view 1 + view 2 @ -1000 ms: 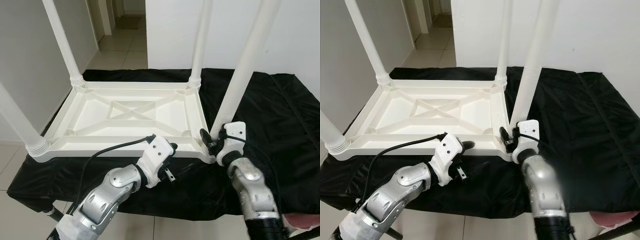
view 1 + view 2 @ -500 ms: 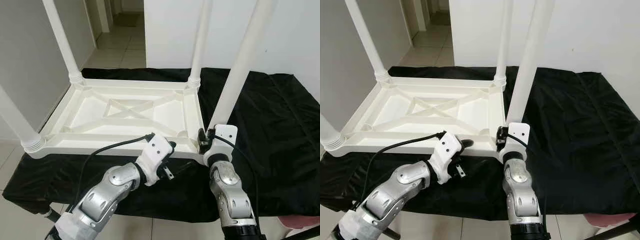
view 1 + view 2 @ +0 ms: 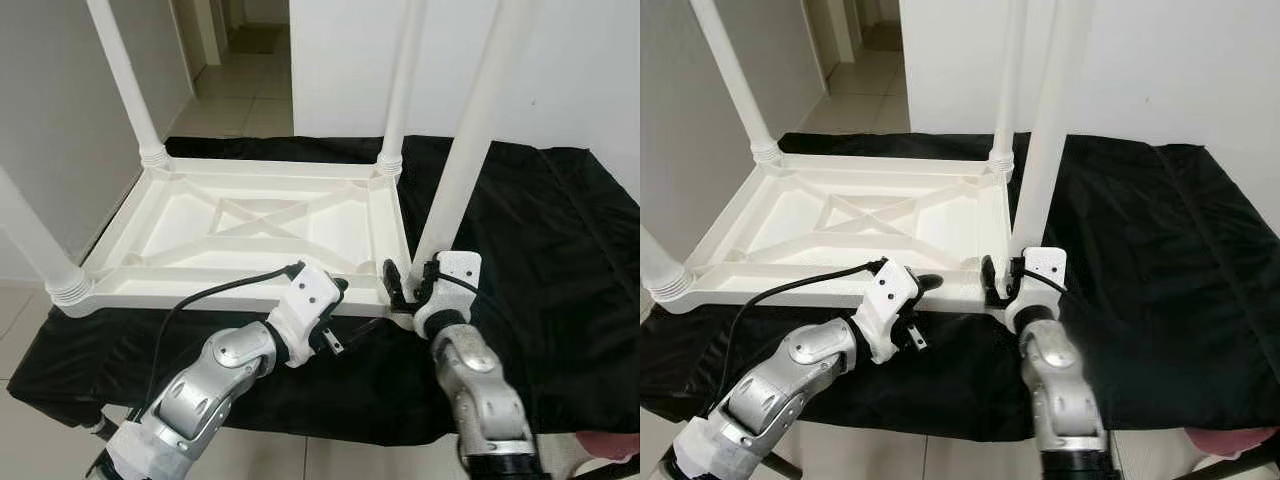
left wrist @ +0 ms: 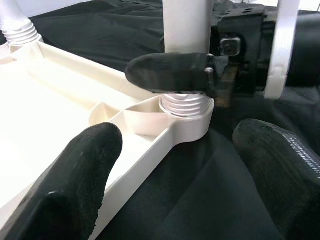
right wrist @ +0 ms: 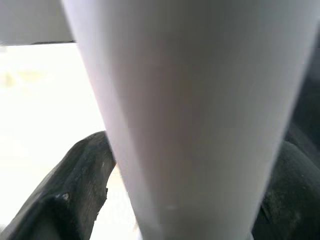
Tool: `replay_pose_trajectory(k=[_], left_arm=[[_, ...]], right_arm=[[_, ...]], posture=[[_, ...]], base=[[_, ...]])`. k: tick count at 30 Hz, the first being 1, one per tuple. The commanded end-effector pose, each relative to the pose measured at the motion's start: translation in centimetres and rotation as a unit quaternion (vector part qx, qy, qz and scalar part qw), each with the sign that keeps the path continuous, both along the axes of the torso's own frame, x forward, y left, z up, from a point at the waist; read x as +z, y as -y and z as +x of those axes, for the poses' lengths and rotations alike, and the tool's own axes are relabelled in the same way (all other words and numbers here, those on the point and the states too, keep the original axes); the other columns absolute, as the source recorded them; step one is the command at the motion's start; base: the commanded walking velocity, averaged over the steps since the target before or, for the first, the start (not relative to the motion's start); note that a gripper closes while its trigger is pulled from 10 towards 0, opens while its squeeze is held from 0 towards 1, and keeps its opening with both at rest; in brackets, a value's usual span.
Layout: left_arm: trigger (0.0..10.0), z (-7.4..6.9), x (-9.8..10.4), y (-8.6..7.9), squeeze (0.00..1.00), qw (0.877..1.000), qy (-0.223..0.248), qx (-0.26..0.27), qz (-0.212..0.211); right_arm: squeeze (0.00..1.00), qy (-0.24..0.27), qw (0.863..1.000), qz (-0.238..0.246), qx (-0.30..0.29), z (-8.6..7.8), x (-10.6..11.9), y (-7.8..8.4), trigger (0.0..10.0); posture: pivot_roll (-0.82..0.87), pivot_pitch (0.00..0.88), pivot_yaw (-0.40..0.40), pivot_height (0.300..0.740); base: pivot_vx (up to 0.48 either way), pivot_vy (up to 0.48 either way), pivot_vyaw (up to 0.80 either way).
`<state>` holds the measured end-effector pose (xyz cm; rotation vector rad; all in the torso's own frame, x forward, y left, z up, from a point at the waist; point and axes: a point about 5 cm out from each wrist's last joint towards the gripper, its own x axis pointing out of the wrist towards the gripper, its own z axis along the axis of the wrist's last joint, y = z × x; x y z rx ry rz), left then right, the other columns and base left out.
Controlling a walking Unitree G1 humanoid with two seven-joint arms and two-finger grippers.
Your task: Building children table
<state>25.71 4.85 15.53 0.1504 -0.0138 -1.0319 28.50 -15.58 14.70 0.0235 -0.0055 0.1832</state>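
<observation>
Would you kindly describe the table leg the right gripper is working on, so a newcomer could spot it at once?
A white children's table lies upside down on a black cloth, its four legs pointing up. The leg in question stands in the near corner on the robot's right. Unlike the other three, it has the right gripper open around its base.

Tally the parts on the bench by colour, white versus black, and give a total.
White table legs: 4, among them near-right leg, near-left leg, far-left leg, far-right leg
White tabletop, upside down: 1
Black cloth: 1
Total: 6 (5 white, 1 black)
</observation>
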Motion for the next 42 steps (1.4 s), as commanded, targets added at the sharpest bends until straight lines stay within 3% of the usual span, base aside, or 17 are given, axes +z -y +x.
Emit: replay_pose_trajectory(k=[1, 2, 4, 11, 16, 22, 23, 25, 31, 32, 33, 38, 42], left_arm=[[10.0, -0.3, -0.2, 0.1, 0.00, 0.998, -0.003, -0.054, 0.010], [10.0, -0.3, -0.2, 0.2, 0.00, 0.998, -0.003, -0.056, 0.011], [10.0, -0.2, -0.2, 0.4, 0.00, 0.998, 0.000, -0.063, 0.014], [10.0, -0.2, -0.2, 0.5, 0.00, 0.998, 0.001, -0.067, 0.015], [10.0, -0.7, -0.4, 1.0, 0.00, 0.996, 0.001, -0.082, 0.017], [10.0, -1.0, -0.4, 1.6, 0.00, 0.996, 0.001, -0.090, 0.015], [10.0, -1.0, -0.4, 1.6, 0.00, 0.996, 0.000, -0.091, 0.015], [10.0, -1.0, -0.4, 1.5, 0.00, 0.996, 0.001, -0.091, 0.015], [10.0, -0.9, -0.4, 1.3, 0.00, 0.996, 0.002, -0.088, 0.017], [10.0, -0.8, -0.4, 1.2, 0.00, 0.996, 0.002, -0.087, 0.017], [10.0, -0.8, -0.4, 1.2, 0.00, 0.996, 0.002, -0.086, 0.017], [10.0, -0.8, -0.3, 1.2, 0.00, 0.996, 0.001, -0.085, 0.017], [10.0, -0.7, -0.2, 1.1, 0.00, 0.997, 0.002, -0.079, 0.013]], right_arm=[[0.07, -0.011, 1.000, 0.008, 0.024, 0.0, -0.3, -0.3, 10.0], [0.00, -0.015, 0.999, 0.002, 0.043, 0.2, -0.4, -0.1, 10.0], [0.00, -0.005, 0.996, -0.021, 0.087, 0.7, -0.4, 0.5, 10.0], [0.00, 0.012, 0.989, -0.054, 0.135, 1.4, -0.3, 1.0, 10.0], [0.00, 0.022, 0.971, -0.089, 0.219, 2.2, -0.3, 1.3, 10.0], [0.00, 0.023, 0.961, -0.105, 0.255, 2.7, -0.1, 1.6, 10.0], [0.00, 0.016, 0.959, -0.110, 0.259, 2.8, -0.4, 2.0, 0.4], [0.00, 0.010, 0.958, -0.107, 0.264, 2.8, -0.6, 2.2, 0.0], [0.00, 0.001, 0.960, -0.091, 0.264, 2.7, -1.1, 2.8, 0.0], [0.00, 0.000, 0.961, -0.089, 0.263, 2.7, -1.2, 2.9, 3.6], [0.00, -0.003, 0.963, -0.088, 0.254, 2.8, -1.3, 3.0, 10.0], [0.00, -0.025, 0.969, -0.103, 0.222, 3.0, -1.6, 3.4, 10.0], [0.00, -0.028, 0.980, -0.084, 0.176, 2.5, -1.3, 2.6, 10.0]], posture=[[-0.09, 0.000, 0.049, 0.740], [-0.09, 0.000, 0.052, 0.740], [-0.09, 0.000, 0.054, 0.740], [-0.09, 0.000, 0.057, 0.740], [-0.09, 0.000, 0.067, 0.740], [-0.09, 0.000, 0.066, 0.740], [-0.09, 0.002, 0.066, 0.740], [-0.09, 0.000, 0.066, 0.740], [-0.08, 0.001, 0.068, 0.740], [-0.08, 0.002, 0.069, 0.740], [-0.08, 0.010, 0.072, 0.740], [-0.09, 0.011, 0.068, 0.740], [-0.08, 0.019, 0.061, 0.740]], base=[[0.000, 0.000, 0.00], [0.000, 0.000, 0.00], [0.000, 0.000, 0.00], [0.000, 0.000, 0.00], [0.000, 0.000, 0.00], [0.000, 0.000, 0.00], [0.000, 0.000, 0.00], [0.000, 0.000, 0.00], [0.000, 0.000, 0.00], [0.000, 0.000, 0.00], [0.000, 0.000, 0.00], [0.000, 0.000, 0.00], [0.000, 0.000, 0.00]])
